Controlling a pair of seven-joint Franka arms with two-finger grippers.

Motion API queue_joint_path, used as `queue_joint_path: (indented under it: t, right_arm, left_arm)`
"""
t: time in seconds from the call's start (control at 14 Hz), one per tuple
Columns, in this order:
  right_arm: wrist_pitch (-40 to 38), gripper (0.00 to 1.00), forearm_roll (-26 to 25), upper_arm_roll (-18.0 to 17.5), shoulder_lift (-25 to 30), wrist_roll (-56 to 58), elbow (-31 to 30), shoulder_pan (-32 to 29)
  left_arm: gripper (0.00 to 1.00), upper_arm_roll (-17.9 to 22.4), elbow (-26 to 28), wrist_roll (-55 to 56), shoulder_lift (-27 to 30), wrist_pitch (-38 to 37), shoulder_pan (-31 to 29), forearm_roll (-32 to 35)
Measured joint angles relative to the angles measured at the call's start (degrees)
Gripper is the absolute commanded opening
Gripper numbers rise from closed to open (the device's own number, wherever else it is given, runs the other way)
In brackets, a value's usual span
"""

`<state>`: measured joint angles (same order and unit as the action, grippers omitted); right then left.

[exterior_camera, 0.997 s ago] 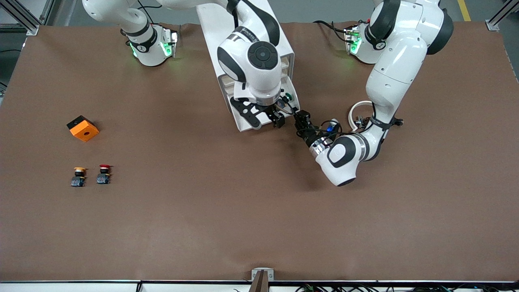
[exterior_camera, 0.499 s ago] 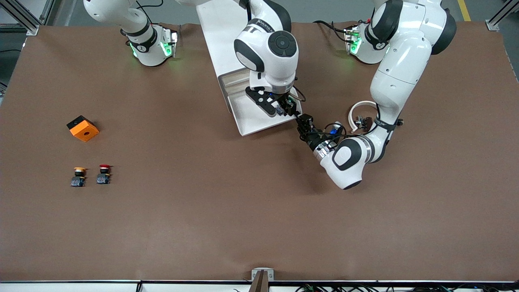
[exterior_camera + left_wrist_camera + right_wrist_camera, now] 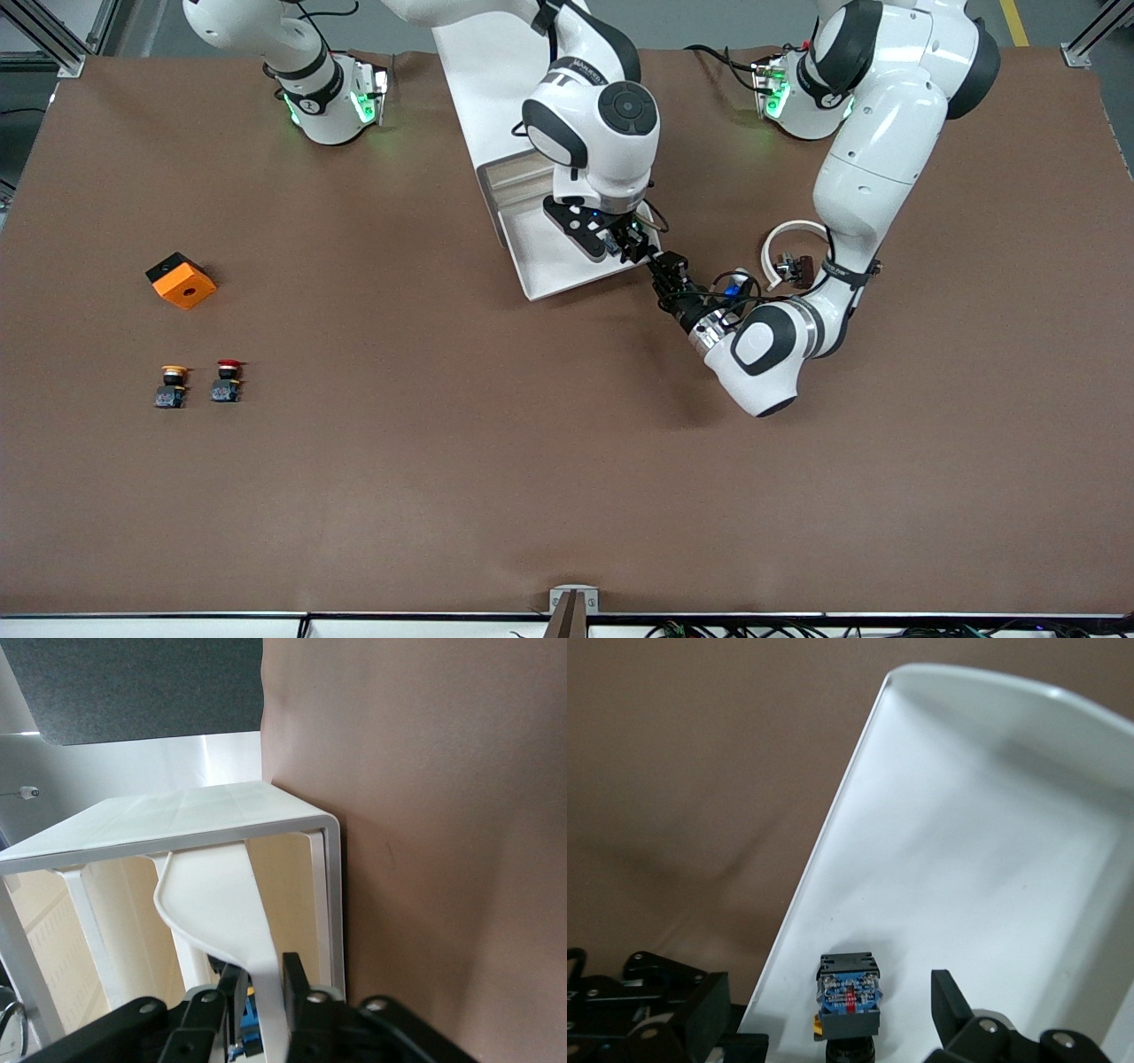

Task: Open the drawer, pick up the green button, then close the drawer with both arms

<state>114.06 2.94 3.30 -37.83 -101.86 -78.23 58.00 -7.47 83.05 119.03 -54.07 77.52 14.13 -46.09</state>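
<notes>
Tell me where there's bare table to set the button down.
Widest free stretch: the table between the open drawer and the front camera. Also bare: between the drawer and the orange block. Crowded: the drawer's corner, where the left gripper and right gripper meet.

Arm shells: glossy white, rounded segments, both arms (image 3: 873, 133) alike.
Joints: black bands; round black end caps.
Bases: green indicator lights (both lit).
Cabling: black leads at wrists; white cable loop (image 3: 788, 244) beside left forearm.
Grippers: black, with visible screws.
</notes>
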Motion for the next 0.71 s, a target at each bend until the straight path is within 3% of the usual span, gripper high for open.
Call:
queue_joint_path:
  t: [0.14, 0.21, 0.71]
  right_arm:
    - [0.9, 1.00, 0.0, 0.0, -0.9, -0.3, 0.0, 0.5]
    - [1.4, 1.00, -0.1, 0.0, -1.2, -0.5, 0.0, 0.6]
    - [3.2, 1.00, -1.9, 0.0, -3.4, -2.2, 0.0, 1.5]
  left_arm:
    - [0.75, 0.0, -0.3, 0.0, 0.0, -0.1, -0.2, -0.1]
    - [1.00, 0.0, -0.5, 0.0, 0.0, -0.1, -0.2, -0.1]
    - [1.00, 0.0, -1.1, -0.1, 0.0, -0.3, -0.6, 2.0]
